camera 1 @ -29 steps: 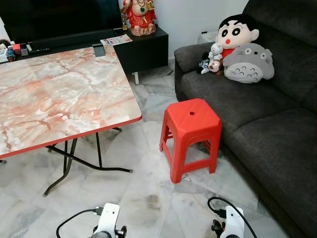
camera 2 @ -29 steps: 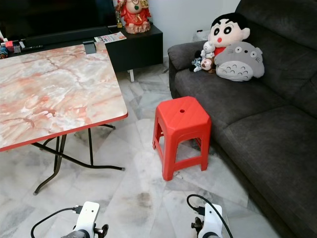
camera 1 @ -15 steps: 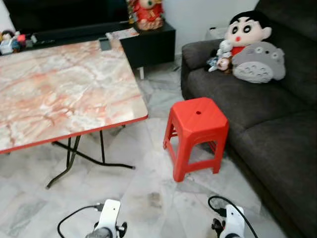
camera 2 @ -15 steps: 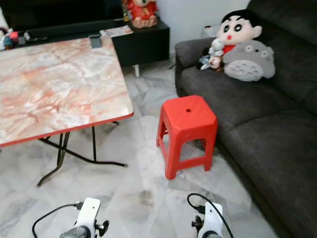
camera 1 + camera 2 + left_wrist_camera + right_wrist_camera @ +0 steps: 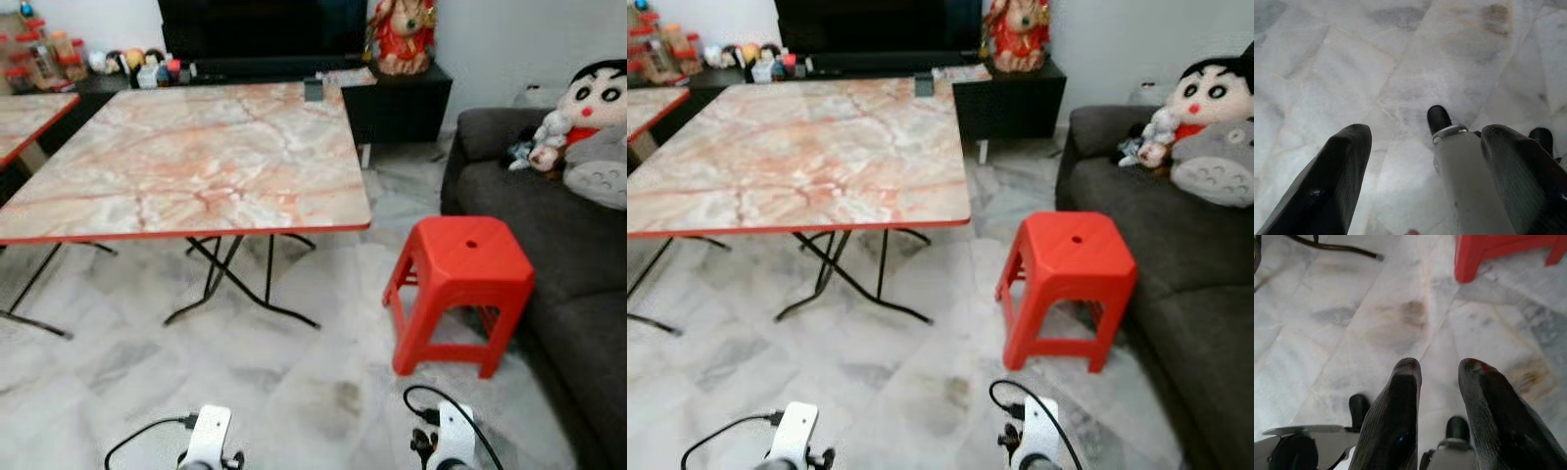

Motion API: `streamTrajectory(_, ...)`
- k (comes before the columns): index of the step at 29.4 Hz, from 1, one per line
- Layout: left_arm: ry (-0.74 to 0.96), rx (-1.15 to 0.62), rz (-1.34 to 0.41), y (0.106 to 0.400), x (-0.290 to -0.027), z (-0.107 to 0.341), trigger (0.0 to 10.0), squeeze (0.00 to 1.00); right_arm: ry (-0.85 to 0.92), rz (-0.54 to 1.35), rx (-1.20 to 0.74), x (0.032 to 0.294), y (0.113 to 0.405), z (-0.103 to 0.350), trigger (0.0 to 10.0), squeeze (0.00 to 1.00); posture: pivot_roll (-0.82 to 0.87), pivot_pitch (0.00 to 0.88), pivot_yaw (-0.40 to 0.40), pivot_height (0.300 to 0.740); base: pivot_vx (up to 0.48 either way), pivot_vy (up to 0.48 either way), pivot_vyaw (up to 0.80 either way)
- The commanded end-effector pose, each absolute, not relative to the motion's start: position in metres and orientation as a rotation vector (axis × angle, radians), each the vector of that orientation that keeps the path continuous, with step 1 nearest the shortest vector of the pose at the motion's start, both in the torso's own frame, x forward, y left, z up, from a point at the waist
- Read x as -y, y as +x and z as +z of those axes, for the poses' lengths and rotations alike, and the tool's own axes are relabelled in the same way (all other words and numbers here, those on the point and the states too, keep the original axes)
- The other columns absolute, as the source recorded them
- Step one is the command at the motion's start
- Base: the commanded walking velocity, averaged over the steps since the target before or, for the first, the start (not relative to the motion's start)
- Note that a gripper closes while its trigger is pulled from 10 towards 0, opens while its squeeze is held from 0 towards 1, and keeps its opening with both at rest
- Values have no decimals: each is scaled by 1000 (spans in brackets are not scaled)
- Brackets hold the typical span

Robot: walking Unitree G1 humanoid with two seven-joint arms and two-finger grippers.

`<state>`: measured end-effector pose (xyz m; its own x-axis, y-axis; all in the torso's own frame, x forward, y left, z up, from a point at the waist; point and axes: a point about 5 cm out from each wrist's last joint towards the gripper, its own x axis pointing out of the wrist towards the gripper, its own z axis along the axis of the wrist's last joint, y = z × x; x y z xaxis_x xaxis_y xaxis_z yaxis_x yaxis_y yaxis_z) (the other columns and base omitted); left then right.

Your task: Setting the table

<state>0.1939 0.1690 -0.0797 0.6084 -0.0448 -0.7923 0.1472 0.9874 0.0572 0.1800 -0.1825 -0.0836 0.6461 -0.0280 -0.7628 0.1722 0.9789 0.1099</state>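
Observation:
A folding table (image 5: 196, 166) with a pink marble-pattern top, red rim and black crossed legs stands ahead of me. Its top is bare except for a small dark object (image 5: 313, 89) at the far edge. Both arms hang low over the floor tiles. In the left wrist view my left gripper (image 5: 1426, 132) is open wide, with nothing between its fingers. My right gripper (image 5: 1439, 364) is also open and empty, and it points down at the marble floor.
A red plastic stool (image 5: 460, 289) stands right of the table, beside a dark grey sofa (image 5: 578, 294) with plush toys (image 5: 588, 127). A black TV cabinet (image 5: 402, 98) with a red figurine sits behind. A second marble-top table (image 5: 29, 113) shows at the far left.
The camera has swung left: the table now sits in the middle, the stool and sofa have slid right, and a second table has come into view. Both arms still hang.

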Motion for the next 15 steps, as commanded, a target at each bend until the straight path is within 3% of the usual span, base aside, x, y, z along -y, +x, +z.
streamTrajectory(1, 120, -903, -124, 199, -169, -77, 10000, 0, 229, -209, -858, 189, 171, -87, 10000, 0, -142, 0, 56, 740, 0, 0, 0)
streamTrajectory(15, 115, -906, -109, 196, -172, -78, 10000, 0, 231, -202, -860, 188, 173, -86, 10000, 0, -133, 0, 53, 740, 0, 0, 0)
